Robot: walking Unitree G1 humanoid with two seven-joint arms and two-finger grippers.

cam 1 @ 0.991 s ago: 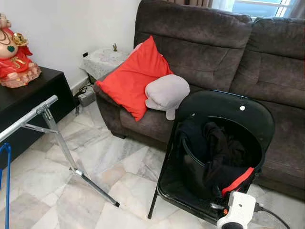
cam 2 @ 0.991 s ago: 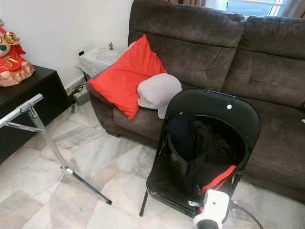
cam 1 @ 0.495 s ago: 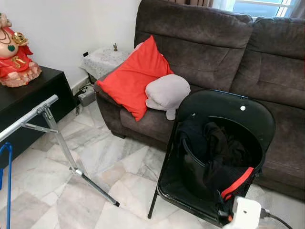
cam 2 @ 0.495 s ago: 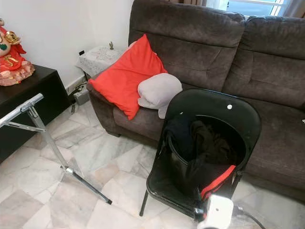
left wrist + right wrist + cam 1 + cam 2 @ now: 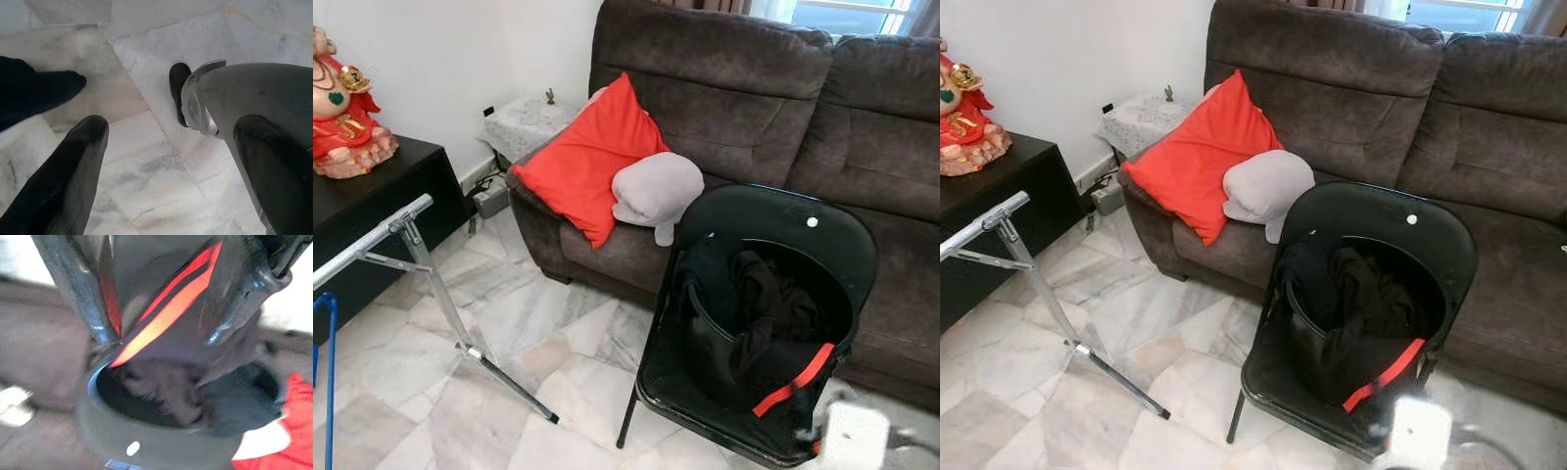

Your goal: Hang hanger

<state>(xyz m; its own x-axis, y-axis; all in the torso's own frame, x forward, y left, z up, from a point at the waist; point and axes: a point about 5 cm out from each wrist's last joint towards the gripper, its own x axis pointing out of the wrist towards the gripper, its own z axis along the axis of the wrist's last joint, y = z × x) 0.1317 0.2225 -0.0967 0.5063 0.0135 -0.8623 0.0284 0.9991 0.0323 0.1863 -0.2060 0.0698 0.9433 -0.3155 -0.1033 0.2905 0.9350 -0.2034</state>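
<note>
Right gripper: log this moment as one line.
right gripper: at black chair, around red-striped dark garment | left gripper: idle over floor | drying rack: hanger not hung

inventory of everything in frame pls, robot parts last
Sofa: 1, dark brown, along the back.
Cushion: 1, red, leaning on the sofa's left end.
Pillow: 1, grey, beside the cushion.
Folding chair: 1, black, before the sofa.
Clothing: dark pile in a black tub on the chair.
Garment stripe: red, on the pile's front edge.
Drying rack: 1, silver, left, on marble floor.
Figurine: 1, red, on black cabinet.
Side table: 1, lace-covered, in the corner.
Right gripper: at the red-striped garment, blurred.
Left gripper: idle over floor, open.
</note>
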